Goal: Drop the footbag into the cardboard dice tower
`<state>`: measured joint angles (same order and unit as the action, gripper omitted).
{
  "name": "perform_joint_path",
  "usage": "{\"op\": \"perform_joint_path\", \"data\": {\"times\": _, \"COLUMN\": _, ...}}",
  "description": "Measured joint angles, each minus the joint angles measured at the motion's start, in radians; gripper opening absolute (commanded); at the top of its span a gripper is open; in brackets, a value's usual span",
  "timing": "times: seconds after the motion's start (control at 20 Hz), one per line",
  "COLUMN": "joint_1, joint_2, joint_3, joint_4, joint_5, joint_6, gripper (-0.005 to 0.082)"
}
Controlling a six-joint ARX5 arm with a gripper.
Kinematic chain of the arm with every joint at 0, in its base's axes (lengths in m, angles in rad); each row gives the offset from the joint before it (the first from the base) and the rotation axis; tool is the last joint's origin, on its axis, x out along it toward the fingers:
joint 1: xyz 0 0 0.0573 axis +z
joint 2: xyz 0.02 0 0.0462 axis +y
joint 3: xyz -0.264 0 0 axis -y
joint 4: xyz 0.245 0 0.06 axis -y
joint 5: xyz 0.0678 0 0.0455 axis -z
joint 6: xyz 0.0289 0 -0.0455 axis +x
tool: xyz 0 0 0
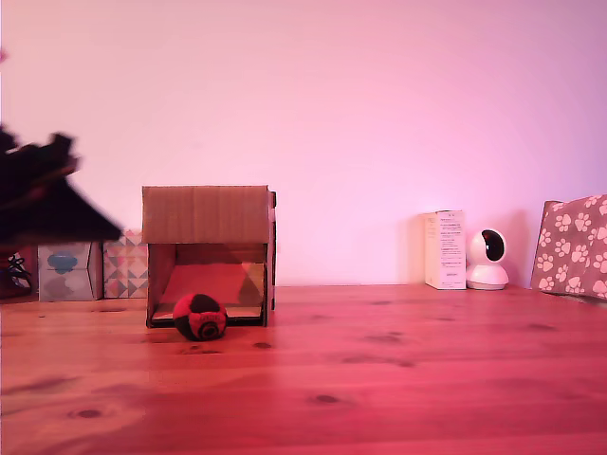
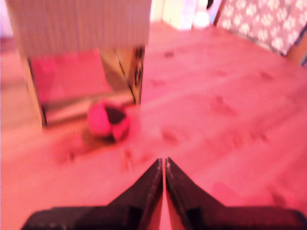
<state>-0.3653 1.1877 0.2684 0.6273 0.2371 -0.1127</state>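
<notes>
The red and black footbag (image 1: 199, 317) lies on the wooden table just in front of the lower opening of the cardboard dice tower (image 1: 207, 214). In the wrist view the footbag (image 2: 108, 120) rests on the table by the tower's (image 2: 79, 26) open front, with the sloped ramp visible inside. My gripper (image 2: 163, 163) hovers above the table some way from the footbag, its two dark fingers pressed together with nothing between them. In the exterior view only a blurred dark part of the arm (image 1: 43, 194) shows at the left edge.
Two small patterned tissue boxes (image 1: 93, 269) stand to the exterior view's left of the tower. At the back right are a white carton (image 1: 445, 249), a white round camera (image 1: 488, 260) and a paw-print cushion (image 1: 572, 245). Bare wooden tabletop (image 1: 379, 379) fills the foreground.
</notes>
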Motion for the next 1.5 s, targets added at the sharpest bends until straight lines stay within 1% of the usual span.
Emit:
{"op": "perform_joint_path", "data": {"times": 0.15, "joint_1": 0.0, "joint_2": 0.103, "joint_3": 0.072, "joint_4": 0.044, "joint_5": 0.0, "joint_6": 0.0, "gripper": -0.0024}}
{"op": "perform_joint_path", "data": {"times": 0.5, "joint_1": 0.0, "joint_2": 0.32, "joint_3": 0.204, "joint_4": 0.046, "joint_5": 0.0, "joint_6": 0.0, "gripper": -0.0023}}
{"op": "perform_joint_path", "data": {"times": 0.55, "joint_1": 0.0, "joint_2": 0.338, "joint_3": 0.225, "joint_4": 0.047, "joint_5": 0.0, "joint_6": 0.008, "gripper": 0.0027}}
{"op": "perform_joint_path", "data": {"times": 0.6, "joint_1": 0.0, "joint_2": 0.356, "joint_3": 0.245, "joint_4": 0.047, "joint_5": 0.0, "joint_6": 0.011, "gripper": 0.0213}}
{"op": "perform_joint_path", "data": {"times": 0.65, "joint_1": 0.0, "joint_2": 0.379, "joint_3": 0.264, "joint_4": 0.047, "joint_5": 0.0, "joint_6": 0.015, "gripper": 0.048}}
{"op": "perform_joint_path", "data": {"times": 0.7, "joint_1": 0.0, "joint_2": 0.409, "joint_3": 0.285, "joint_4": 0.048, "joint_5": -0.002, "joint_6": 0.016, "gripper": 0.0725}}
{"op": "perform_joint_path", "data": {"times": 0.75, "joint_1": 0.0, "joint_2": 0.441, "joint_3": 0.304, "joint_4": 0.047, "joint_5": -0.01, "joint_6": 0.018, "gripper": 0.0787}}
{"op": "perform_joint_path", "data": {"times": 0.8, "joint_1": 0.0, "joint_2": 0.474, "joint_3": 0.319, "joint_4": 0.045, "joint_5": -0.018, "joint_6": 0.027, "gripper": 0.0755}}
{"op": "perform_joint_path", "data": {"times": 0.85, "joint_1": 0.0, "joint_2": 0.503, "joint_3": 0.331, "joint_4": 0.04, "joint_5": -0.026, "joint_6": 0.03, "gripper": 0.0755}}
{"op": "perform_joint_path", "data": {"times": 1.0, "joint_1": 0.0, "joint_2": 0.565, "joint_3": 0.366, "joint_4": 0.038, "joint_5": -0.053, "joint_6": 0.072, "gripper": 0.0755}}
{"op": "perform_joint_path", "data": {"times": 1.05, "joint_1": 0.0, "joint_2": 0.575, "joint_3": 0.38, "joint_4": 0.039, "joint_5": -0.056, "joint_6": 0.076, "gripper": 0.0755}}
{"op": "perform_joint_path", "data": {"times": 1.1, "joint_1": 0.0, "joint_2": 0.584, "joint_3": 0.398, "joint_4": 0.039, "joint_5": -0.06, "joint_6": 0.103, "gripper": 0.0755}}
{"op": "perform_joint_path", "data": {"times": 1.15, "joint_1": 0.0, "joint_2": 0.597, "joint_3": 0.42, "joint_4": 0.04, "joint_5": -0.063, "joint_6": 0.105, "gripper": 0.0755}}
{"op": "perform_joint_path", "data": {"times": 1.2, "joint_1": 0.0, "joint_2": 0.617, "joint_3": 0.449, "joint_4": 0.042, "joint_5": -0.064, "joint_6": 0.118, "gripper": 0.0755}}
{"op": "perform_joint_path", "data": {"times": 1.4, "joint_1": 0.0, "joint_2": 0.703, "joint_3": 0.519, "joint_4": 0.045, "joint_5": -0.079, "joint_6": 0.123, "gripper": 0.0755}}
{"op": "perform_joint_path", "data": {"times": 1.5, "joint_1": 0.0, "joint_2": 0.733, "joint_3": 0.525, "joint_4": 0.045, "joint_5": -0.111, "joint_6": 0.13, "gripper": 0.0754}}
